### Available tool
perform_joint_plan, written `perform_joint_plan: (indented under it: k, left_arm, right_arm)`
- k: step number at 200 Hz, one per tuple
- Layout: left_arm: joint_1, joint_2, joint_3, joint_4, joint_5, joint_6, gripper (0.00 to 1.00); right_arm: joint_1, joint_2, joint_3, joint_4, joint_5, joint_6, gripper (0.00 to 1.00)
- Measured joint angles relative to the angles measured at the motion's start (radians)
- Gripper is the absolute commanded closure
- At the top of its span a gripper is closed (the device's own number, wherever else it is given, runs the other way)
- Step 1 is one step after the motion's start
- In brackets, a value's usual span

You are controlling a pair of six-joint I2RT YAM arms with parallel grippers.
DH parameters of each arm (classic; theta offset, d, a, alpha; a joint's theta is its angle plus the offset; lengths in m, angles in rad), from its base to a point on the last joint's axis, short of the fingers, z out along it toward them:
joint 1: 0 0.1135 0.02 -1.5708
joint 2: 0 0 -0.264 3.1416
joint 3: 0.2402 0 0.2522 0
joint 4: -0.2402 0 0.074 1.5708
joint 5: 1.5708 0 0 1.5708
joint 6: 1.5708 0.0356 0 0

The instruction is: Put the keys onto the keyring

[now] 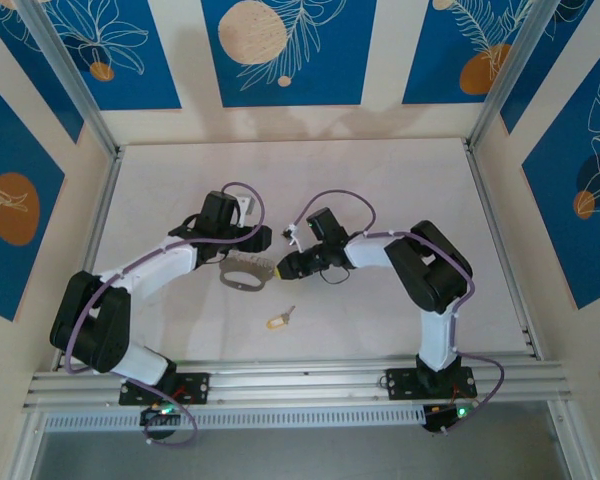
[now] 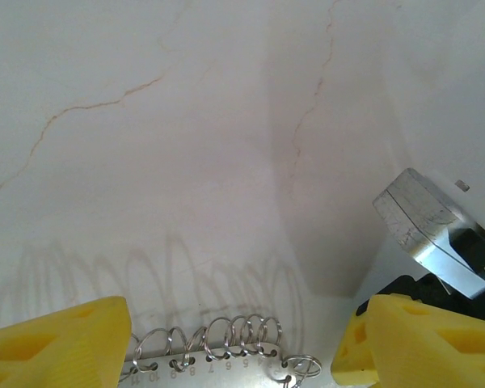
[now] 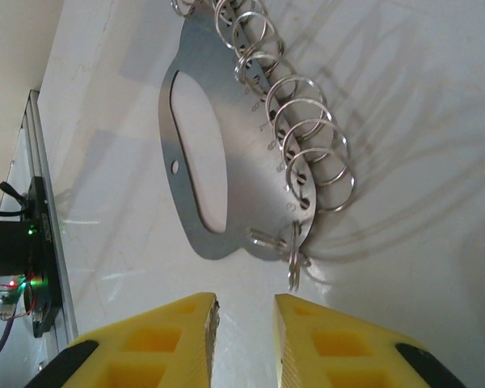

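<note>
Top external view: both grippers crowd the keyring (image 1: 246, 273) at mid-table, and the key (image 1: 280, 320) lies loose nearer the bases.
On the white veined table (image 1: 380, 200), the left gripper (image 2: 246, 311) is spread wide, held well above the flat grey plate's wire-looped edge, likely to steady it. The right gripper (image 3: 245, 303) is nearly closed and empty, and faces the end ring.

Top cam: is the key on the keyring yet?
No, the key lies loose on the table, apart from the keyring and nearer the arm bases.
</note>
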Motion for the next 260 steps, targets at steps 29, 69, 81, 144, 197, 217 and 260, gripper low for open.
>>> perform_joint_plan:
  k: [29,69,81,144,197,217,260]
  left_arm:
    - [0.0,0.0,0.0,-0.001,0.037,0.001,0.24]
    - [-0.021,-0.018,0.0,-0.041,0.097,0.024,0.26]
    - [-0.042,-0.023,0.003,-0.068,0.104,0.041,0.27]
    - [-0.21,0.001,0.043,-0.219,0.098,0.11,0.36]
    - [-0.272,0.066,0.059,-0.229,0.018,0.11,0.4]
    - [-0.277,0.088,0.072,-0.229,-0.008,0.111,0.41]
    - [-0.283,0.126,0.092,-0.225,-0.042,0.112,0.41]
  right_arm:
    - [-0.005,-0.042,-0.023,-0.003,0.002,0.003,0.63]
    - [-0.052,-0.161,-0.119,0.016,0.032,0.027,0.46]
    - [-0.074,-0.203,-0.157,0.022,0.058,0.039,0.42]
    - [-0.188,-0.377,-0.344,0.037,0.198,0.132,0.3]
    - [-0.214,-0.403,-0.381,0.043,0.234,0.166,0.3]
    - [-0.214,-0.403,-0.384,0.043,0.237,0.167,0.3]
    - [-0.217,-0.403,-0.388,0.043,0.238,0.167,0.3]
